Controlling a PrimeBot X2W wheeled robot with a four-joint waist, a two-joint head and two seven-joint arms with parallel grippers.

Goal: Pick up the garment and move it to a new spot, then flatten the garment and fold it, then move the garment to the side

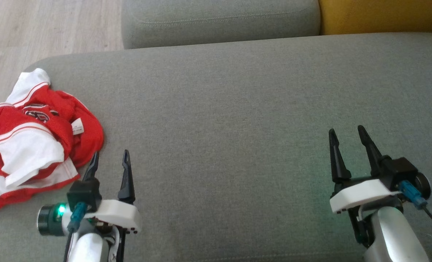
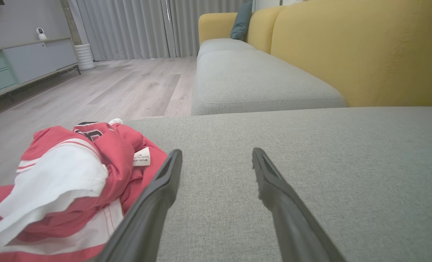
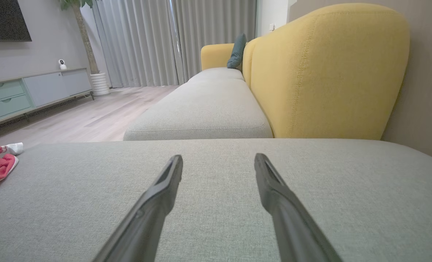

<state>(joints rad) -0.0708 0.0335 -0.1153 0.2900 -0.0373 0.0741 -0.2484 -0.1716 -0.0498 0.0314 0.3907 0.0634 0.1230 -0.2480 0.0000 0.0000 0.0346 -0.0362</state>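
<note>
1. Left fingers (image 1: pixel 126 178) – spread wide, grasping nothing, one tip just beside the garment (image 1: pixel 37 138).
2. Right fingers (image 1: pixel 336 160) – likewise released and empty, over bare grey sofa cushion (image 1: pixel 238 109), well apart from the garment.
3. Crumpled red-and-white, heaped at the cushion's left end, white label (image 1: pixel 78 127) showing.
4. Beyond: yellow backrest (image 1: pixel 376 16), wooden floor (image 1: pixel 48 22).

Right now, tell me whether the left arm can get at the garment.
Probably yes. The left claw stands open right beside the garment, which lies crumpled on the grey cushion; nothing lies between them, so a short move to its left should do.
</note>
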